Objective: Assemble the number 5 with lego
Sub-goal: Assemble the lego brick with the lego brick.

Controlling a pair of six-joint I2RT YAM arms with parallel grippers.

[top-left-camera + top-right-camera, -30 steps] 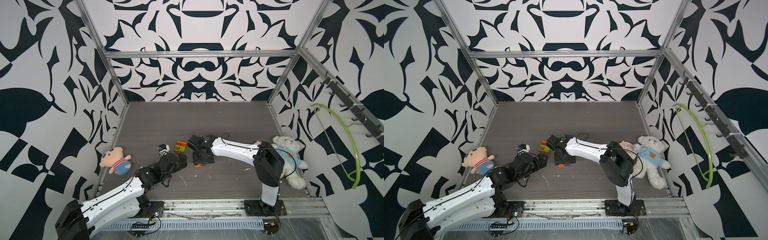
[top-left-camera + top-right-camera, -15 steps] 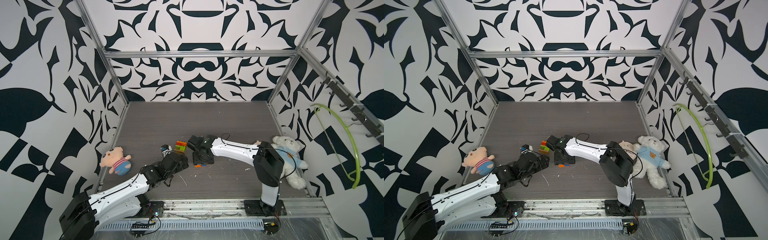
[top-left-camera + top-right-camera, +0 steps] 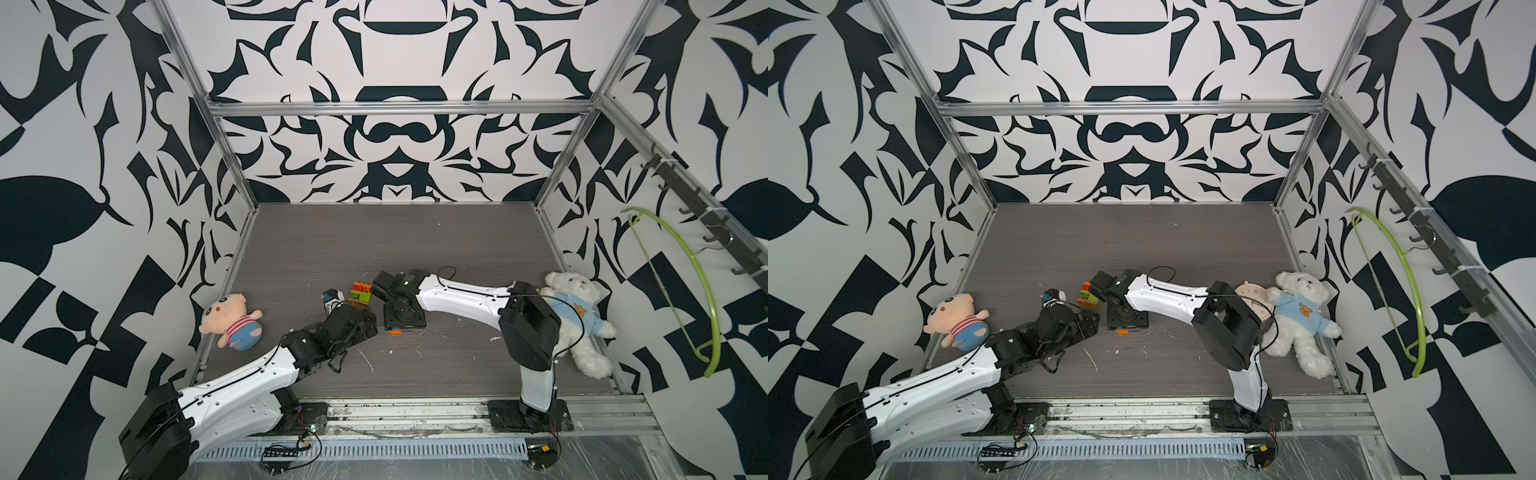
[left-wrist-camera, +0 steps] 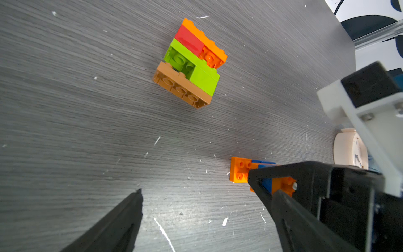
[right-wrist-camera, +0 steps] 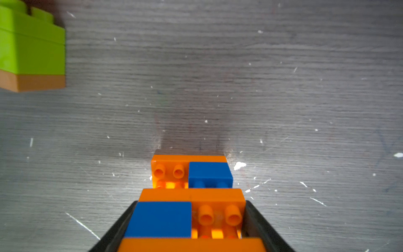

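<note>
- Your right arm rises from its base at the front right and folds at the elbow. It then runs toward the middle of the table. The wrist is bent, so the right gripper points down at the surface.
- Its fingers are clamped on the orange-blue lego, one on each side. The lego sits under the wrist, with its free end touching the table.
- Your left arm stretches low and diagonally from the front left base to the middle, ending just beside the right gripper.
- The left gripper has its fingers wide apart over bare table, holding nothing.
- The green lego cluster, made of green, red, orange and tan bricks joined together, lies ahead of those fingers. Neither gripper touches it.
</note>
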